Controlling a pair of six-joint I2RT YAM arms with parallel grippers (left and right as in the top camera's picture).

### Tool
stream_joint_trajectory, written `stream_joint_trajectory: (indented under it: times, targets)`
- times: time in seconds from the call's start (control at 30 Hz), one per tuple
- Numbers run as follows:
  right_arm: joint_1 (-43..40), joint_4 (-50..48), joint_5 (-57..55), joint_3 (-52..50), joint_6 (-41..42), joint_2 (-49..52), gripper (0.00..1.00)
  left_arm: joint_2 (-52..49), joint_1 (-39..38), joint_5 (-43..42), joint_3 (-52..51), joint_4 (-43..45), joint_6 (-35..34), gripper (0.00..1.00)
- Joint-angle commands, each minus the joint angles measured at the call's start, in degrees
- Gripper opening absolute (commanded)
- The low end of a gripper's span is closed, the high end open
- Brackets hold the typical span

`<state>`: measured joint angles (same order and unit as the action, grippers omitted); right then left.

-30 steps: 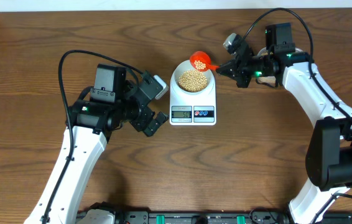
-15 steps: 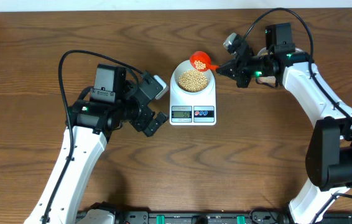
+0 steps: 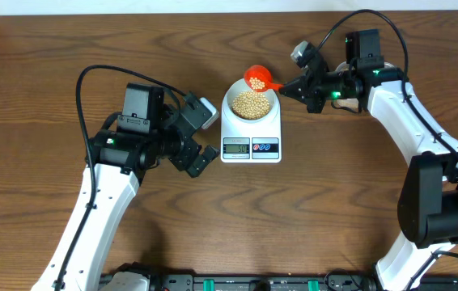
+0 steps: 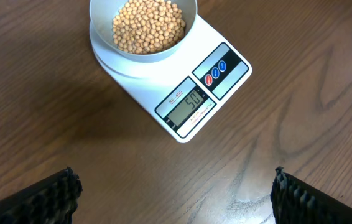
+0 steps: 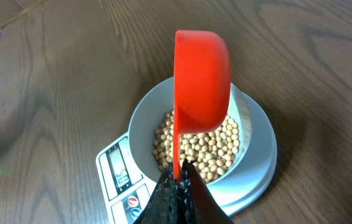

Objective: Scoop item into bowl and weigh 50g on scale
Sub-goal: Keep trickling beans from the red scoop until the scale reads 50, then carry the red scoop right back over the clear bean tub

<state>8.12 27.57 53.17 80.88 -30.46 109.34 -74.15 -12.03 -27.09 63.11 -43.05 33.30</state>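
**Beans heaped in the bowl on the scale, scoop tipped above them**

From my station I see the beans (image 4: pixel 149 26) as a heap of small round tan-yellow grains, smooth and much alike in size, lying loose against one another; they fill the lower part of the bowl (image 4: pixel 100 31), hiding its floor, with a bare pale band of wall showing above them. The bowl is small, round and pale blue-white; it sits on the round weighing end of the scale (image 4: pixel 154 84) and is nearly as wide as the scale itself. The scale is flat and white, lying on the brown wooden table (image 3: pixel 51 48) between my two arms; its grey display (image 4: pixel 191 102) shows digits that I read as 50 from the left wrist view; beside it sit small red and blue buttons (image 4: pixel 215 71).

My right gripper (image 5: pixel 177 186) is clamped on the thin handle of an orange-red scoop (image 5: pixel 202 81); the fingers meet round the handle with no gap that I can see. The scoop is turned on its side above the bowl, over the rim farthest from the display; its rounded back faces the wrist camera, but the overhead view shows beans lying inside it; I cannot tell whether it touches the rim.

My left gripper (image 4: pixel 175 186) is spread wide with nothing between its fingers; it hovers over bare wood on the left side of the scale, near the display end, apart from it.
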Motion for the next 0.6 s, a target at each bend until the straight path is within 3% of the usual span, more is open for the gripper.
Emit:
stream_joint_trajectory:
  times: [0.0,0.57]
  targets:
    - [-0.22,-0.39,2.49,-0.48,1.27,-0.13,0.01,-0.33,0.24,-0.52,1.25,0.02,0.96,1.00]
    - [-5.73,-1.22,2.51,-0.48,2.84,-0.15,0.01,-0.33,0.24,-0.52,1.25,0.02,0.96,1.00]
